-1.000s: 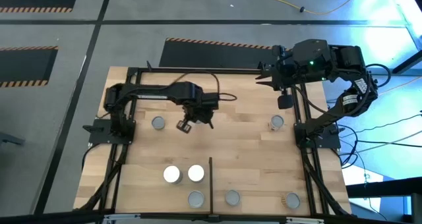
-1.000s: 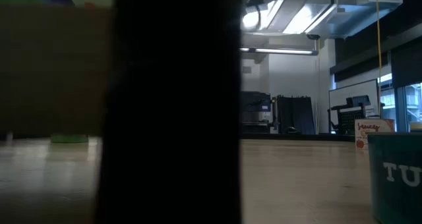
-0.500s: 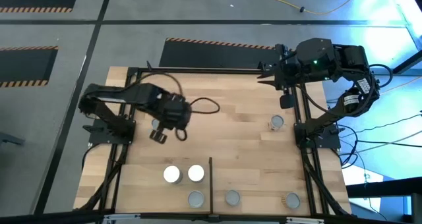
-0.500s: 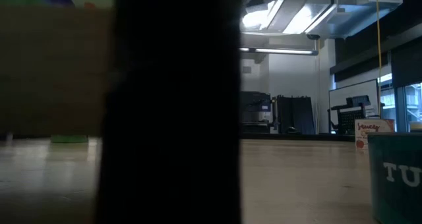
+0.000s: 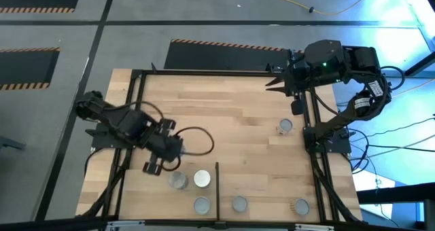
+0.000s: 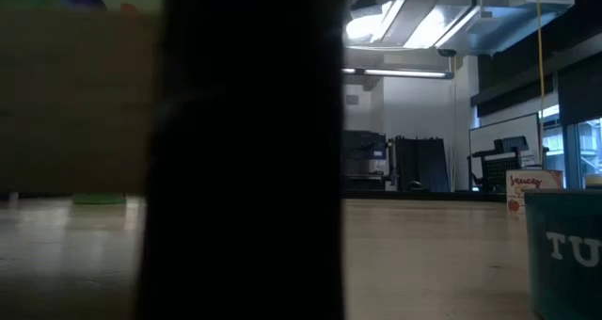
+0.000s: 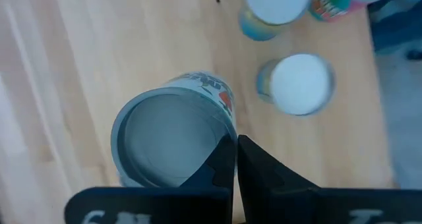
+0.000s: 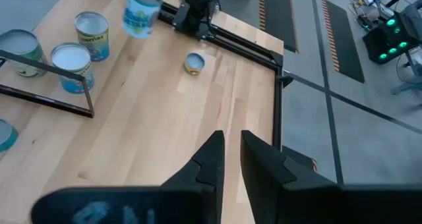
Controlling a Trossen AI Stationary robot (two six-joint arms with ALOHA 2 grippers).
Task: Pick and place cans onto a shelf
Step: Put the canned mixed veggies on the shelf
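The left tool (image 5: pixel 153 166), fingers pinched shut on the rim of a carried can, hovers just left of a grey-topped can (image 5: pixel 178 181) near the shelf (image 5: pixel 216 183) divider (white-topped can (image 5: pixel 202 179) beside). A swing could topple it. Right tool (image 5: pixel 275 85) waits far-right, narrowly parted.

Room and surroundings: workshop space, grey floor, overhead lighting.

Grey floor (image 5: pixel 68 47) with dark seams, black mats (image 5: pixel 224 54) edged in orange-black hazard stripes, a yellow cable (image 5: pixel 319 3) lying loose. Planked wooden bench (image 5: pixel 231 115). Low view: bright ceiling light fixture (image 6: pixel 414 14), white wall (image 6: pixel 414 108), dark cabinets (image 6: pixel 419 165), a teal can (image 6: pixel 564 249) at right.
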